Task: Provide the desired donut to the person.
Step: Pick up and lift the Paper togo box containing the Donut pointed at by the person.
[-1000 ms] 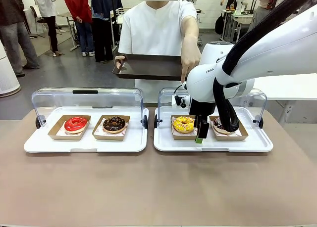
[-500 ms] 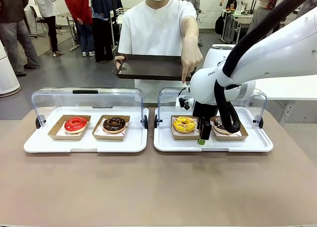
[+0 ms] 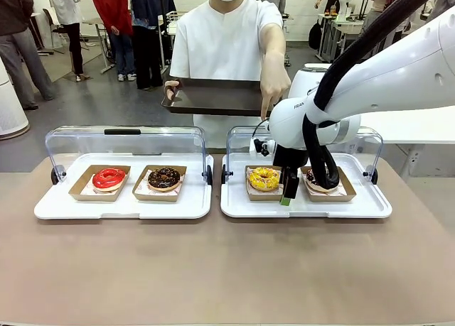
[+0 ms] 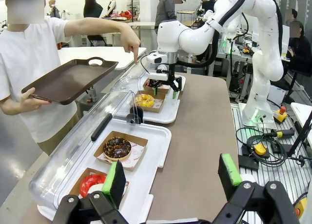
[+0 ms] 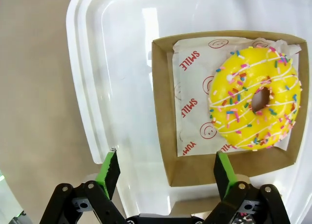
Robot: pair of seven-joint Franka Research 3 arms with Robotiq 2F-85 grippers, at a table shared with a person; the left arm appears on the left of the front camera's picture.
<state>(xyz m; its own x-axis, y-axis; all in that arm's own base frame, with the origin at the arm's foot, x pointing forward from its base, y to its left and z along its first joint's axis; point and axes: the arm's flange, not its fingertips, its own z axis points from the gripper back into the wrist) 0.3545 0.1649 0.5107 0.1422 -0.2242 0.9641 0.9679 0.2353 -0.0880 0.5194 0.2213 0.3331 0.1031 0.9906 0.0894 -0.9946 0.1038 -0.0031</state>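
Right gripper [image 5: 165, 154] now nearer yellow donut [image 5: 234, 107]

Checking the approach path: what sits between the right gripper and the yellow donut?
In the right wrist view, the open right gripper and the yellow donut are separated by the cardboard tray wall and the printed paper liner, nothing else.

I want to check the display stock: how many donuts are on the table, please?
4. A red donut and a chocolate donut sit in the left tray; a yellow donut and a dark donut, partly hidden behind the right arm, in the right tray.
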